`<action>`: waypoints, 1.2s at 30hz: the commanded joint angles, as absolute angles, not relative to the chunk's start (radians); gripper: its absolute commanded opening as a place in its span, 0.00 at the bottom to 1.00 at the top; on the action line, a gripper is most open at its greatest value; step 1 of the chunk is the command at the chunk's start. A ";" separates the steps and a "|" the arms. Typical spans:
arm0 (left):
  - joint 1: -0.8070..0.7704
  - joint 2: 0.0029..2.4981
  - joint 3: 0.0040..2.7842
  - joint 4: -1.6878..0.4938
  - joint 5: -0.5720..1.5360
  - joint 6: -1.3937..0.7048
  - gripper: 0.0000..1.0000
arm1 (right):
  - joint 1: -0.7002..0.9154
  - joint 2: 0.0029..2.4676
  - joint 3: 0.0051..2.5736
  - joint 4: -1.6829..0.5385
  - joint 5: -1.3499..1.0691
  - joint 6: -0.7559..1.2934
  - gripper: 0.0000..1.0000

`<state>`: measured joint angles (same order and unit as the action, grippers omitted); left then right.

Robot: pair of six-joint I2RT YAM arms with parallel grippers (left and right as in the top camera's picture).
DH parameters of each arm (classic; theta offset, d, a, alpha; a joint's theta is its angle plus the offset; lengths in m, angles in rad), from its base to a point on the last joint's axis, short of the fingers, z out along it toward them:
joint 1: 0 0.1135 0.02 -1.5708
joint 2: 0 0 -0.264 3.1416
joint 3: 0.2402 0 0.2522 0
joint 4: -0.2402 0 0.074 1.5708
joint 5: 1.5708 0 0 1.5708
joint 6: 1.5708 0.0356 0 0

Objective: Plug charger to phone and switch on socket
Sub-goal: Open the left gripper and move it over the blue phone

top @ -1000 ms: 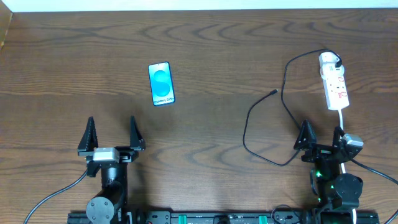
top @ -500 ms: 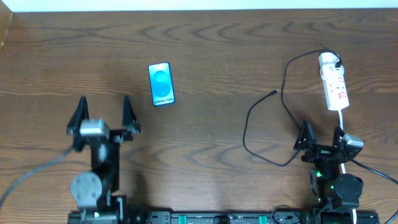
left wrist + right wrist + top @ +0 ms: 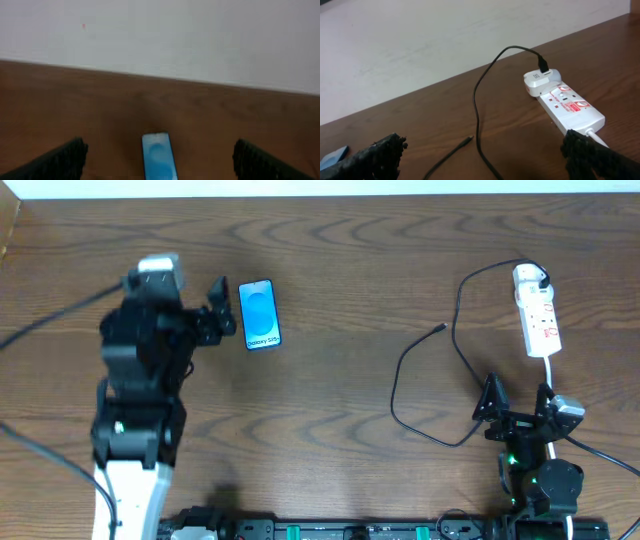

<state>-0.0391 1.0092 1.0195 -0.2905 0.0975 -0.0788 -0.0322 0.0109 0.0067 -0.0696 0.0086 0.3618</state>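
Note:
The phone [image 3: 260, 314] lies flat at the table's upper left with its blue screen up. My left gripper [image 3: 195, 320] is open and empty, raised just left of it. In the left wrist view the phone [image 3: 159, 161] shows low between the spread fingers [image 3: 160, 146]. The socket [image 3: 538, 320] is a white strip at the far right, with the charger's white plug [image 3: 530, 277] in its far end. The black charger cable [image 3: 400, 385] loops left to its loose tip [image 3: 443, 328]. My right gripper [image 3: 518, 402] is open and empty, near the table's front edge below the socket.
The right wrist view shows the socket [image 3: 567, 102], the plug [image 3: 540, 80], the cable [image 3: 477, 110], its tip [image 3: 468, 140] and a corner of the phone [image 3: 332, 156]. A white cord [image 3: 552, 370] runs from the socket towards the right arm. A pale wall lies beyond the table's far edge.
My left arm has risen from the front edge and swung up towards the phone, gripper still open. The right arm, cable, socket and phone have not moved.

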 commanded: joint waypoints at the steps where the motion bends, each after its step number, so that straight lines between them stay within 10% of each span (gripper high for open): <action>1: -0.083 1.109 1.186 -0.412 0.003 -0.088 0.93 | -0.025 0.005 0.005 -0.072 0.017 0.358 0.99; 36: -0.220 1.385 1.462 -0.669 -0.098 -0.088 0.98 | -0.025 0.005 0.005 -0.072 0.017 0.358 0.99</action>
<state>-0.2188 1.3678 1.4441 -0.6693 -0.0853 -0.0818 -0.0319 0.0109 0.0067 -0.0696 0.0086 0.3622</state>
